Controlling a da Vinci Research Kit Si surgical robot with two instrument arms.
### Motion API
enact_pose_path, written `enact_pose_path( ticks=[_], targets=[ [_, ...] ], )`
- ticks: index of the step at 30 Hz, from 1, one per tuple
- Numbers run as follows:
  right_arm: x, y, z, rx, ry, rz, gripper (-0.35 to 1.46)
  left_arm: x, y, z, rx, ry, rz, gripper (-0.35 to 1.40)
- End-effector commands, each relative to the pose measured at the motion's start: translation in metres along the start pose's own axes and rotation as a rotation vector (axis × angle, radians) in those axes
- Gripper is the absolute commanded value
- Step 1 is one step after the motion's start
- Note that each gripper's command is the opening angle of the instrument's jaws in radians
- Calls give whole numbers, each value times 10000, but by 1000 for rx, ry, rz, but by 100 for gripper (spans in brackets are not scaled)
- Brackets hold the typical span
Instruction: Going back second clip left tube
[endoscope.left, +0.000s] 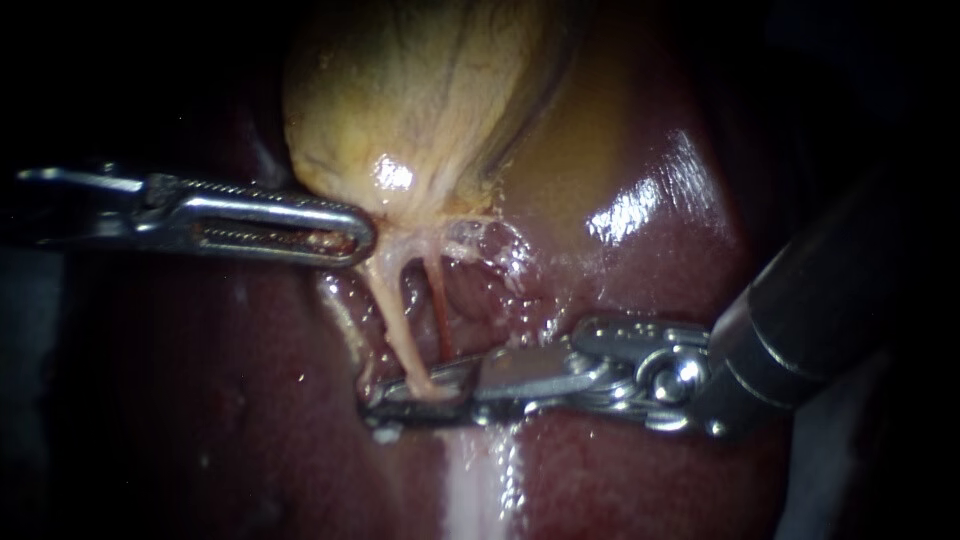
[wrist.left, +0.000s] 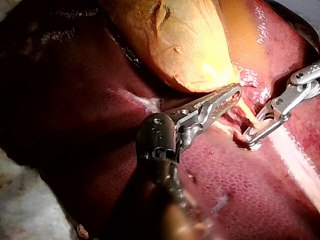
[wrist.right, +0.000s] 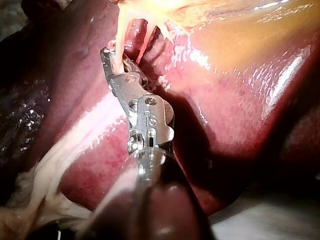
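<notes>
Reaching in from the right of the endoscope view, my right instrument (endoscope.left: 400, 395) lies across the liver (endoscope.left: 650, 300) with its tip just left of the frame's centre. Its jaws stand a little apart, one on each side of the left tube (endoscope.left: 392, 320), at the tube's lower end. The pale tube runs down from the gallbladder (endoscope.left: 420, 100) and passes between them. Whether the jaws press on it does not show, and they hide any clip at that spot. The thinner, reddish right tube (endoscope.left: 440, 320) runs just beside the left one and ends behind the upper jaw.

My left instrument (endoscope.left: 350, 235) comes in level from the left edge, in the upper half of the frame. Its long, toothed jaws are closed on the bottom of the gallbladder, where the yellow sac narrows into pale strands. The gallbladder fills the upper middle of the frame, with dark red liver around and below it.
</notes>
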Motion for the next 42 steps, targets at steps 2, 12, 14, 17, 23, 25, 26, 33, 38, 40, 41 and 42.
enact_pose_path(
  ticks=[2,12,14,17,23,25,26,33,38,40,41,42],
  targets=[
    [0,0,0,0,0,0,-35,0,0,0,1,1,0,-35],
    [4,-3,-2,19,27,1,1,0,0,0,1,0,0,-35],
    [13,-6,-2,26,36,-23,31,0,0,-1,1,0,0,-35],
    [22,-8,-3,20,47,-77,42,-1,0,-1,0,0,0,-35],
    [23,-5,-5,-40,74,-139,49,-1,0,-2,0,0,0,-35],
    [23,-3,-7,-41,74,-144,49,-1,0,-2,0,0,0,-35],
    [22,-3,-8,-40,74,-144,49,-1,0,-2,0,0,0,-35],
    [18,-3,-16,-37,72,-151,49,-1,0,-2,0,0,0,-35],
    [17,-5,-30,-34,71,-156,50,-1,0,-2,0,0,0,-35],
    [17,-7,-39,-27,68,-161,50,-1,0,-3,0,0,0,-35],
    [18,-8,-44,-25,68,-165,50,-1,0,-3,0,0,0,-35],
    [19,-10,-49,-23,67,-170,50,-1,0,-3,0,0,0,-35]
  ],
)
